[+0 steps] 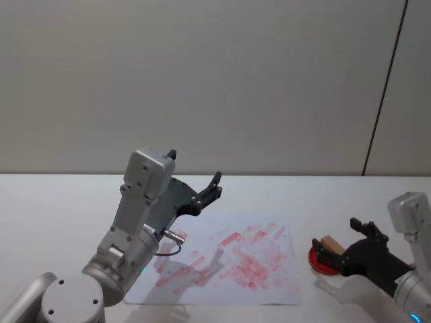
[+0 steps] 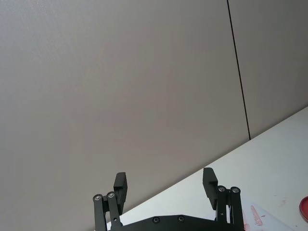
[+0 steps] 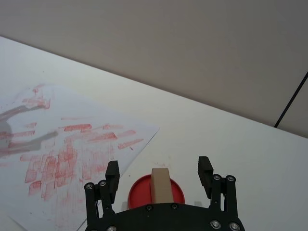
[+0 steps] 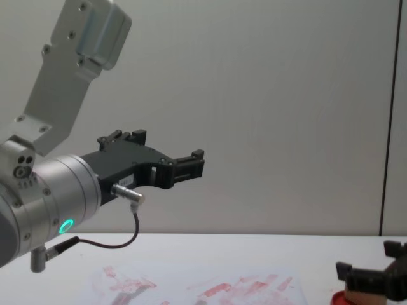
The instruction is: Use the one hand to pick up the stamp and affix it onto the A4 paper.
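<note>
Near right: the right gripper stood with its fingers spread wide, one on each side of the stamp, touching neither face. The stamp rested upright on the red ink pad, just right of the A4 paper on the table. Judged step: the grasp, not yet made. The next move called for closing squarely on the block, then lifting it left over the paper. Farther left, the left gripper hung raised, spread and idle.

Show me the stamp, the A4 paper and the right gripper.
stamp (image 3: 161, 185): right wrist view, tan top face.
A4 paper (image 1: 236, 266): head view, stamped middle.
right gripper (image 3: 159, 163): right wrist view, midway between fingertips.
</note>
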Controlling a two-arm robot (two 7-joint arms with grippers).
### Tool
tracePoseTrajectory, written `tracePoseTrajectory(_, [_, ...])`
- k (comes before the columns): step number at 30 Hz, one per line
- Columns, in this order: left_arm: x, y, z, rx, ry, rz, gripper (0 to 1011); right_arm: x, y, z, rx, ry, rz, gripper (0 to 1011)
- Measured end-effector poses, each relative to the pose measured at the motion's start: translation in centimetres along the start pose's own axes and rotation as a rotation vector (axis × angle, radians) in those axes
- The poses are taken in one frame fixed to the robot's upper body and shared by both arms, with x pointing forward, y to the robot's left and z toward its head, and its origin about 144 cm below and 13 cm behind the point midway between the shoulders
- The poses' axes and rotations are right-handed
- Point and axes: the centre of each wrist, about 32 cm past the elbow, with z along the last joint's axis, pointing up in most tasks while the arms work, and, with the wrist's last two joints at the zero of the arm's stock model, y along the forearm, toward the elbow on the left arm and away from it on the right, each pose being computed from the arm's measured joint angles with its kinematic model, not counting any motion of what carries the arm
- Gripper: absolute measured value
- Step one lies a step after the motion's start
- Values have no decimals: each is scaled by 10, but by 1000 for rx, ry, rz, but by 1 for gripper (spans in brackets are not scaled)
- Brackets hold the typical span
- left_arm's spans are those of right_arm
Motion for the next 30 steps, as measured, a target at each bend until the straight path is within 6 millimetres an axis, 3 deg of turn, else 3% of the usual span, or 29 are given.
tracePoseTrajectory(6, [0, 0, 0, 0, 0, 0, 1003, 2, 2, -6, -33, 0, 10, 994])
tracePoseTrajectory(11, [0, 0, 0, 0, 0, 0, 1002, 3, 3, -9, -56, 3, 16, 902])
tracePoseTrajectory(30, [0, 0, 0, 0, 0, 0, 1002, 8, 11, -16, -88, 25, 20, 305])
